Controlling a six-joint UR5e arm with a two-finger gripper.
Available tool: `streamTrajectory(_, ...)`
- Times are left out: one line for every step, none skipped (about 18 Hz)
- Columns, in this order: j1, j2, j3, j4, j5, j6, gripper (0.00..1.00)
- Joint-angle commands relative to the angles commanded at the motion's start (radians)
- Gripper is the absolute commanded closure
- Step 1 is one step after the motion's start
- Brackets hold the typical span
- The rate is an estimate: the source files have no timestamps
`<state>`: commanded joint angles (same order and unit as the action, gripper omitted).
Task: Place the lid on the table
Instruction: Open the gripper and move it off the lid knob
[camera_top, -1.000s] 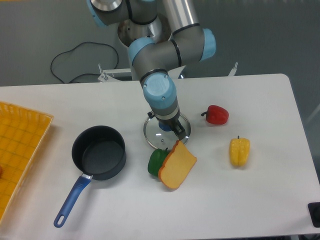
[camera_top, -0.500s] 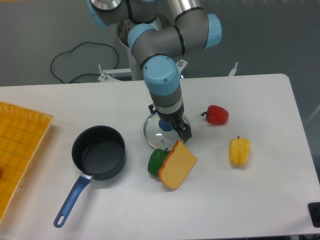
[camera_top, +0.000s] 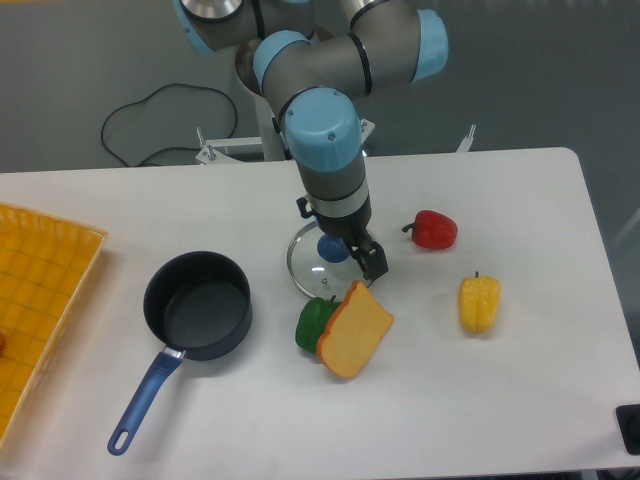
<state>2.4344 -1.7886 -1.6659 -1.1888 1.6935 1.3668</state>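
Observation:
The lid (camera_top: 312, 268), clear glass with a thin metal rim and a blue knob (camera_top: 331, 248), lies flat on the white table (camera_top: 500, 400) near its middle. Its front edge sits right behind a green pepper and a bread slice. My gripper (camera_top: 352, 254) hangs well above the lid's right half, open, with one black finger (camera_top: 374, 263) showing to the right of the knob. The knob is free of the fingers. The wrist hides the lid's far edge.
A dark saucepan (camera_top: 197, 303) with a blue handle stands left of the lid. A green pepper (camera_top: 313, 322) and a bread slice (camera_top: 354, 329) lie in front of it. A red pepper (camera_top: 433, 229) and a yellow pepper (camera_top: 478, 302) lie to the right. A yellow gridded tray (camera_top: 40, 290) fills the left edge.
The gripper has risen higher above the lid, shifting slightly right. The lid has stayed in place on the table.

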Motion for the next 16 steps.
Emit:
streamTrajectory(0.0, 0.002, 0.0, 0.0, 0.0, 0.0, 0.0)
streamTrajectory(0.0, 0.002, 0.0, 0.0, 0.0, 0.0, 0.0)
streamTrajectory(0.0, 0.005, 0.0, 0.0, 0.0, 0.0, 0.0)
streamTrajectory(0.0, 0.005, -0.002, 0.0, 0.0, 0.0, 0.0)
streamTrajectory(0.0, 0.005, -0.002, 0.0, 0.0, -0.002, 0.0)
streamTrajectory(0.0, 0.005, -0.002, 0.0, 0.0, -0.005, 0.0)
streamTrajectory(-0.001, 0.005, -0.002, 0.0, 0.0, -0.006, 0.0)
streamTrajectory(-0.002, 0.005, -0.002, 0.0, 0.0, -0.008, 0.0)
streamTrajectory(-0.005, 0.005, -0.002, 0.003, 0.0, -0.008, 0.0)
streamTrajectory(-0.005, 0.005, -0.002, 0.003, 0.0, -0.009, 0.0)
streamTrajectory(-0.006, 0.005, -0.002, 0.003, 0.0, -0.009, 0.0)
streamTrajectory(-0.006, 0.005, -0.002, 0.003, 0.0, -0.009, 0.0)
streamTrajectory(-0.006, 0.005, -0.002, 0.003, 0.0, -0.009, 0.0)
streamTrajectory(-0.005, 0.005, -0.002, 0.003, 0.0, -0.009, 0.0)
streamTrajectory(-0.006, 0.005, -0.002, 0.003, 0.0, -0.009, 0.0)
streamTrajectory(-0.006, 0.005, -0.002, 0.003, 0.0, -0.009, 0.0)
